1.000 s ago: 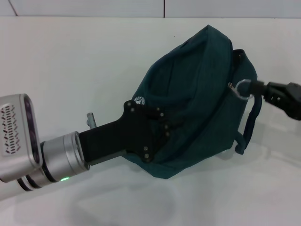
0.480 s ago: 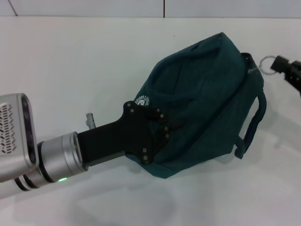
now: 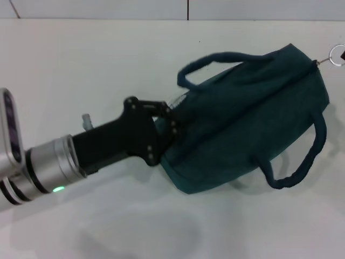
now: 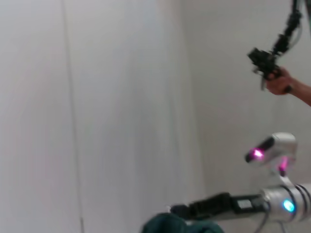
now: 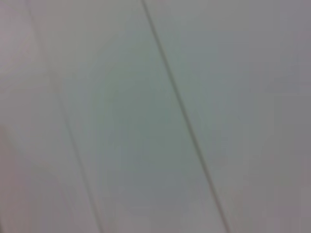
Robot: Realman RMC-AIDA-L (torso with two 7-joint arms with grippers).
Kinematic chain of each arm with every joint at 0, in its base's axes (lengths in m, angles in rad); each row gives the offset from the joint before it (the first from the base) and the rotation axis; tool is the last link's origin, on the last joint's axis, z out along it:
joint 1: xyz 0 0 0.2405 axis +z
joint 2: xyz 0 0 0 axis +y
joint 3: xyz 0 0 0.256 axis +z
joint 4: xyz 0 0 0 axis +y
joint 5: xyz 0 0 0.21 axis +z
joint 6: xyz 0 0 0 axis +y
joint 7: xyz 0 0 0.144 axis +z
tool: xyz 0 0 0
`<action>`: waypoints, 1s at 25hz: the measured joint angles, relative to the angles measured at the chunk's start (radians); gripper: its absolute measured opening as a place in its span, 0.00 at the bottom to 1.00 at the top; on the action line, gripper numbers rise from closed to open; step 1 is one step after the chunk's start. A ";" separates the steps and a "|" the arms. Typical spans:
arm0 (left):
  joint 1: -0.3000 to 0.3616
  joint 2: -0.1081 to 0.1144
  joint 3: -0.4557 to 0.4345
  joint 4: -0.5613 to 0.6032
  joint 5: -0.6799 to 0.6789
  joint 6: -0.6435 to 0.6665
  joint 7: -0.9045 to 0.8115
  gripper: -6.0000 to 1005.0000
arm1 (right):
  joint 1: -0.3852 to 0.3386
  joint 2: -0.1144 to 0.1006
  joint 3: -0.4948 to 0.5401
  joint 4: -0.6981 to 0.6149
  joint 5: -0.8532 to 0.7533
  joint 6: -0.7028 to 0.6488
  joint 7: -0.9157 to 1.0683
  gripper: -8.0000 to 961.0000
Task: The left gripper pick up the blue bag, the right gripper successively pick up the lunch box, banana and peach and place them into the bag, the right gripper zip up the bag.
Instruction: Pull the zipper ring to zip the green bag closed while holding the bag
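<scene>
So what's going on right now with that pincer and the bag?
Left pincer clamped on blue bag, bag zipped. Right pincer mostly out of view. Nothing in the way.

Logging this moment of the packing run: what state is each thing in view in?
blue bag: zipped shut, upright on the white table, both handles free.
zipper ring pull: out at the bag's far end, held by the right gripper's tip.
left gripper: shut on the bag's near end.
right gripper: mostly out of the head view.
</scene>
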 joint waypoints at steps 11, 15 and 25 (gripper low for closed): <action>-0.040 0.025 -0.079 0.001 -0.005 -0.037 -0.145 0.04 | 0.005 -0.001 -0.003 0.037 -0.007 0.138 0.007 0.02; -0.047 0.027 -0.091 0.001 -0.007 -0.059 -0.168 0.04 | 0.002 -0.001 -0.001 0.043 -0.004 0.160 0.007 0.02; -0.053 -0.011 -0.128 0.001 -0.012 -0.096 -0.169 0.04 | 0.033 -0.001 -0.037 0.067 -0.006 0.174 -0.005 0.08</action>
